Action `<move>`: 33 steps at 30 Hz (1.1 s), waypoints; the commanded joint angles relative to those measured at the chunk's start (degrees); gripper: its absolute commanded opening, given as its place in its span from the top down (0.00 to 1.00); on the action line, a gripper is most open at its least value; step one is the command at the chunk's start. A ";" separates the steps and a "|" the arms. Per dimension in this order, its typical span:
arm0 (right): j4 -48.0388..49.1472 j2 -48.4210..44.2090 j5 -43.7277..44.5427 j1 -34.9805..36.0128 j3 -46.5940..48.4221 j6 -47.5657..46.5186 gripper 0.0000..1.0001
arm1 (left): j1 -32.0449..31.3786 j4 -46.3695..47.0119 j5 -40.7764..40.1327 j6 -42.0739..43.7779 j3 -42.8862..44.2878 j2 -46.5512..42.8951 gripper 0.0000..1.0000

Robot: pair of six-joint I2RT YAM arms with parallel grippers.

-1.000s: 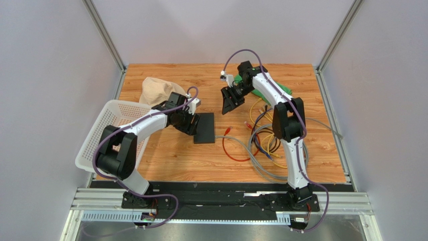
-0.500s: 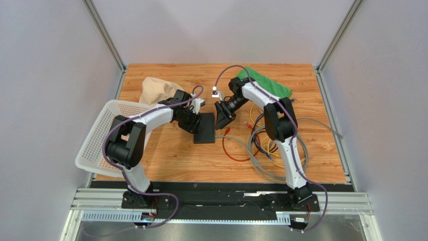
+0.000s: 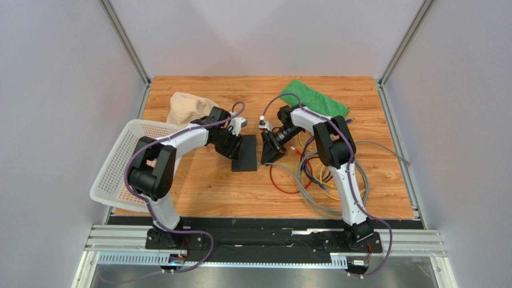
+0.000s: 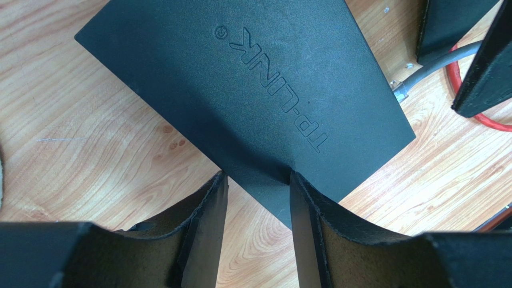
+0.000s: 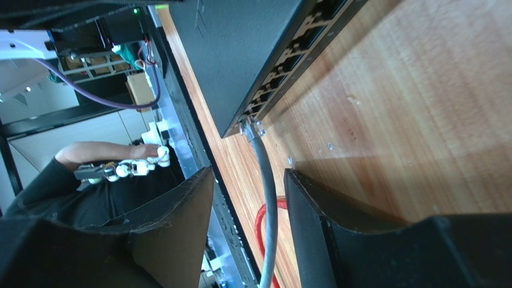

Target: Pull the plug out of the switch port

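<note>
left gripper half-open at the switch edge, right gripper astride grey cable.

White-black arms — purple cables

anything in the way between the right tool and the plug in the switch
Nothing visible. The right tool is open astride the grey cable, and only bare table lies between it and the plug in the switch.
</note>
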 commanded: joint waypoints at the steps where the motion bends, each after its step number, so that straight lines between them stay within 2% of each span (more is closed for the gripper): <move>1: 8.40 1.49 3.31 -0.10 0.83 3.08 0.45 | -0.77 -0.82 -2.55 1.77 -0.94 1.69 0.50; 15: 10.95 3.25 6.04 1.22 1.53 5.28 0.47 | -1.13 -0.55 -2.81 1.94 -1.03 1.51 0.50; 21: 10.96 3.96 5.78 1.57 2.06 5.28 0.55 | -1.65 -0.55 -2.99 2.03 -0.86 1.43 0.50; 33: 9.47 5.10 4.72 2.10 3.38 3.79 0.60 | -2.09 -0.64 -3.16 2.29 -0.60 1.69 0.50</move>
